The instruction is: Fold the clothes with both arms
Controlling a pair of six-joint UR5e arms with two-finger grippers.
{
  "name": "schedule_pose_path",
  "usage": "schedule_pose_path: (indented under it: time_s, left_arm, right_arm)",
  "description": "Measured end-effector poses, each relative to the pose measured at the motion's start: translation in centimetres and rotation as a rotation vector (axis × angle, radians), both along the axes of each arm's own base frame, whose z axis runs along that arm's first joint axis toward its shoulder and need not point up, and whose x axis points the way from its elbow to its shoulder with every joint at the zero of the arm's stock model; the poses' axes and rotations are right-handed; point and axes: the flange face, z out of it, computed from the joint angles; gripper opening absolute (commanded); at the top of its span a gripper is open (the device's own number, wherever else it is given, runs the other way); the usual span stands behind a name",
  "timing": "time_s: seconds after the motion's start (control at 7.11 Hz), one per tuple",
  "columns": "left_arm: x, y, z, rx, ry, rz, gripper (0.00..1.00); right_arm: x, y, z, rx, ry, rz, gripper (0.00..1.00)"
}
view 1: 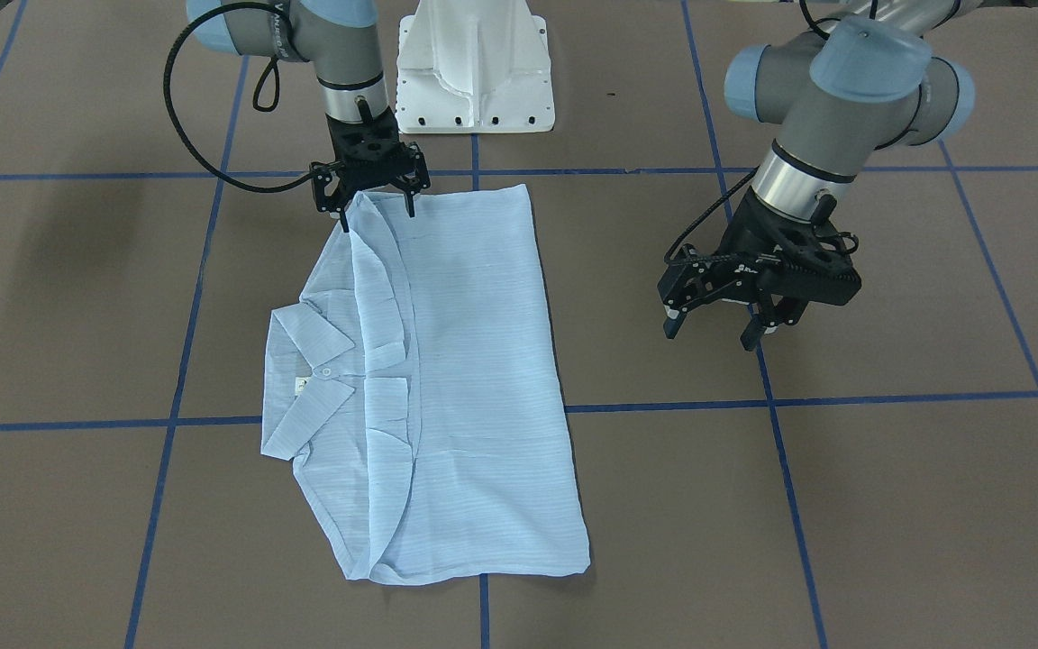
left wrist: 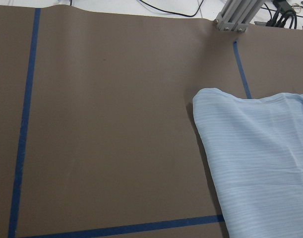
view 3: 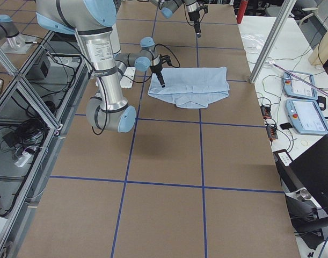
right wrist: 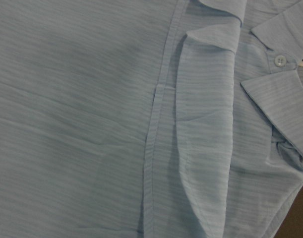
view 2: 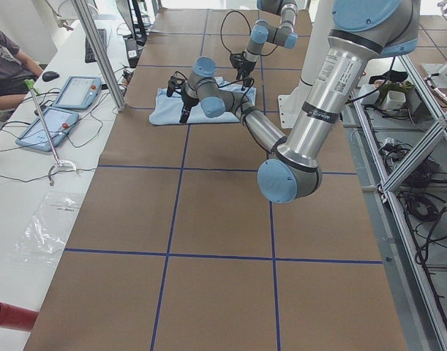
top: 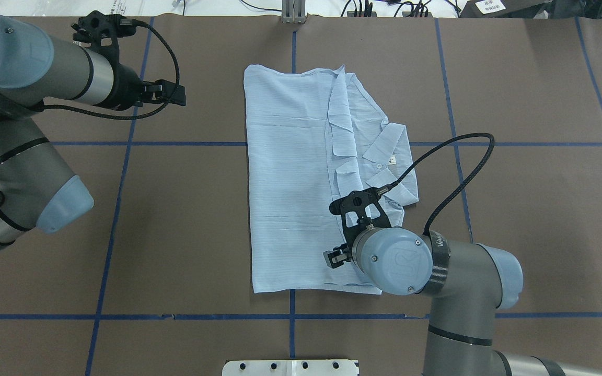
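You're watching shirt [view 1: 474, 379] lying folded on table [view 1: 888, 505]. Right gripper [view 1: 377, 219] hanging over its robot-side corner, jaws spread. Left gripper [view 1: 710, 337] hovering well apart, jaws spread too.

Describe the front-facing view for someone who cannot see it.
A pale-blue shirt lies folded, collar showing, on a brown table with blue grid lines. The open right gripper is at the shirt's corner nearest the white pedestal; the open left gripper hangs over the table beside the shirt.
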Motion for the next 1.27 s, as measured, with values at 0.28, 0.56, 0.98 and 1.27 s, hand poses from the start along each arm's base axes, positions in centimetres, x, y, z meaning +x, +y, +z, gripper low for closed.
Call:
schedule_pose_path:
  time_s: [0.28,0.56,0.98,1.27]
  left_arm:
    - [0.2,0.0,0.1,-0.003,-0.001,0.002,1.0]
    - [0.3,0.0,0.1,-0.004,0.001,0.002,1.0]
    - [0.4,-0.1,0.0,-0.004,0.002,0.002,1.0]
    - [0.4,-0.1,-0.3,-0.002,0.004,0.002,1.0]
  right_arm:
    - [-1.1,0.6,1.3,0.001,0.038,-0.012,1.0]
    - [-1.5,0.8,2.3,0.004,0.08,-0.03,1.0]
    - [-1.5,0.9,3.0,0.007,0.111,-0.042,1.0]
    - [-1.6,0.7,3.7,0.003,0.128,-0.042,1.0]
